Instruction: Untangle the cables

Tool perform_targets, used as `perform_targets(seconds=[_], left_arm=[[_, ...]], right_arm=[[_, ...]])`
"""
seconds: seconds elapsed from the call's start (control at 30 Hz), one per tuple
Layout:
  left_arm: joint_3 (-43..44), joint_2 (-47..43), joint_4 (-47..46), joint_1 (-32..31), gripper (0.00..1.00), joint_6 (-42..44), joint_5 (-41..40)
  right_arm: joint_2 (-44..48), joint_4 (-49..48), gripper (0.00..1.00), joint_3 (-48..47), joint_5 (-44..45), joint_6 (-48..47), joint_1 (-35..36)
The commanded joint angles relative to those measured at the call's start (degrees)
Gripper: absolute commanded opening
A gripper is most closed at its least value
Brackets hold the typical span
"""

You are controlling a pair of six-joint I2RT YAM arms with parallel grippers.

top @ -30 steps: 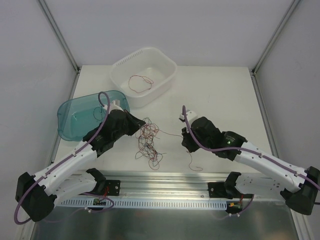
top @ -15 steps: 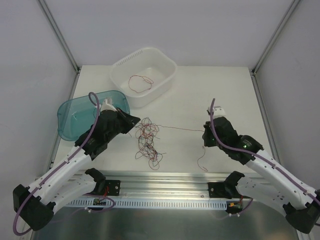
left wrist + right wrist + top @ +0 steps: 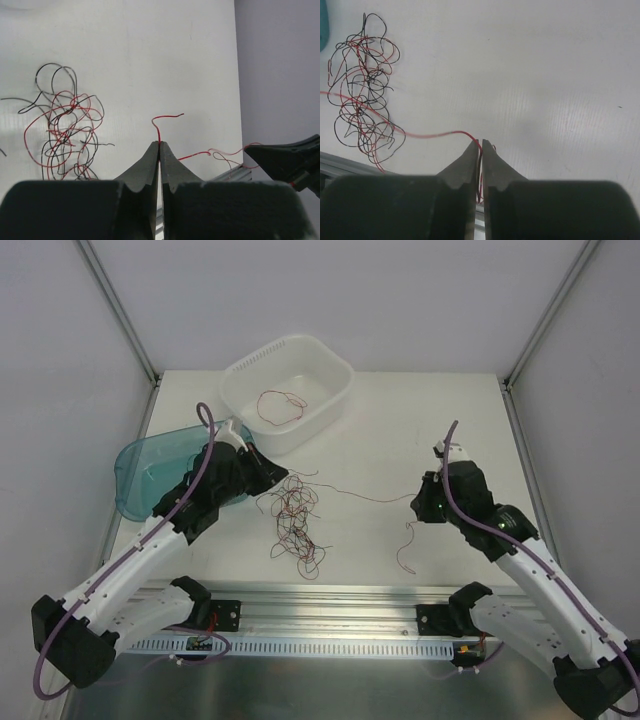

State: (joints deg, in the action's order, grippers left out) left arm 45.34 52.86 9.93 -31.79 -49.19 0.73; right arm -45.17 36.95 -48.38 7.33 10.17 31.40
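A clump of thin red and black cables [image 3: 295, 522] lies on the white table between the arms. My left gripper [image 3: 270, 478] is at the clump's upper left, shut on a red strand [image 3: 161, 125] whose short free end curls beyond the tips [image 3: 159, 145]. My right gripper [image 3: 418, 504] is well to the right of the clump, shut on a red cable [image 3: 430, 134]. This cable runs left from its tips [image 3: 479, 144] over the clump [image 3: 362, 95] to my left gripper's tips. Its loose tail [image 3: 403, 552] hangs toward the near edge. The clump also shows in the left wrist view [image 3: 65, 130].
A white basin [image 3: 345, 370] at the back holds one loose red cable [image 3: 282, 405]. A teal translucent bin [image 3: 125, 455] lies on the left beside my left arm. A metal rail [image 3: 320, 595] runs along the near table edge.
My right gripper has moved right and away from the clump, drawing a red cable out across the table. My left gripper has shifted slightly toward the back by the clump.
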Motion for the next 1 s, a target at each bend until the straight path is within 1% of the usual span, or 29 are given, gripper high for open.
perform_targets(seconds=[0.0, 0.07, 0.1, 0.17, 0.2, 0.23, 0.3, 0.37, 0.43, 0.47, 0.5, 0.6, 0.73, 0.87, 0.97], left_arm=[[6.0, 2.2, -0.6, 0.5, 0.0, 5.5, 5.7], [9.0, 4.0, -0.6, 0.4, 0.0, 5.8, 6.6], [10.3, 4.7, -0.6, 0.4, 0.0, 6.1, 6.6], [14.3, 7.1, -0.5, 0.4, 0.0, 6.7, 7.4], [15.8, 7.9, -0.6, 0.4, 0.0, 6.9, 7.6], [18.9, 9.7, -0.6, 0.4, 0.0, 7.1, 8.2], [22.1, 11.5, -0.6, 0.4, 0.0, 7.2, 9.0], [27.0, 13.9, -0.6, 0.4, 0.0, 7.1, 9.8], [30.8, 15.6, -0.5, 0.4, 0.0, 7.3, 10.8], [34.7, 17.4, -0.5, 0.4, 0.0, 7.4, 11.3], [36.6, 18.2, -0.6, 0.4, 0.0, 7.5, 11.2], [44.0, 21.4, -0.6, 0.9, 0.0, 8.8, 9.0], [54.3, 26.6, -0.5, 3.6, 0.0, 10.1, 5.5], [61.9, 30.5, -0.6, 6.8, 0.0, 9.6, 4.3], [67.0, 33.2, -1.2, 8.5, 0.0, 9.7, 1.1]], right_arm=[[-3.1, -3.8, 0.1, -2.2, -4.6, -1.7, -0.3], [-4.6, -4.2, 0.26, -2.4, -6.5, -1.8, -0.4], [-5.3, -4.4, 0.42, -2.3, -8.8, -2.0, -0.3], [-4.8, -5.0, 0.55, -1.4, -10.1, -2.0, 0.0], [-4.4, -5.0, 0.65, -1.1, -10.5, -2.2, 0.0], [-3.1, -5.0, 0.69, -0.8, -10.9, -2.6, 0.3], [-1.3, -4.1, 0.79, 0.3, -11.0, -3.2, 0.6], [1.7, -2.6, 0.84, 1.2, -11.0, -4.1, 0.8], [5.6, -1.7, 0.93, 2.7, -11.0, -4.5, 0.9], [6.7, -0.8, 0.94, 3.2, -10.9, -4.7, 0.9], [8.2, -0.4, 0.97, 3.8, -10.8, -4.7, 0.9], [13.1, 1.0, 1.0, 5.9, -10.2, -4.5, 0.9], [18.1, 2.6, 1.0, 7.9, -9.6, -4.0, 0.8], [22.0, 4.8, 1.0, 9.4, -9.0, -3.8, 0.9], [24.8, 5.8, 1.0, 10.6, -8.6, -3.7, 0.8]])
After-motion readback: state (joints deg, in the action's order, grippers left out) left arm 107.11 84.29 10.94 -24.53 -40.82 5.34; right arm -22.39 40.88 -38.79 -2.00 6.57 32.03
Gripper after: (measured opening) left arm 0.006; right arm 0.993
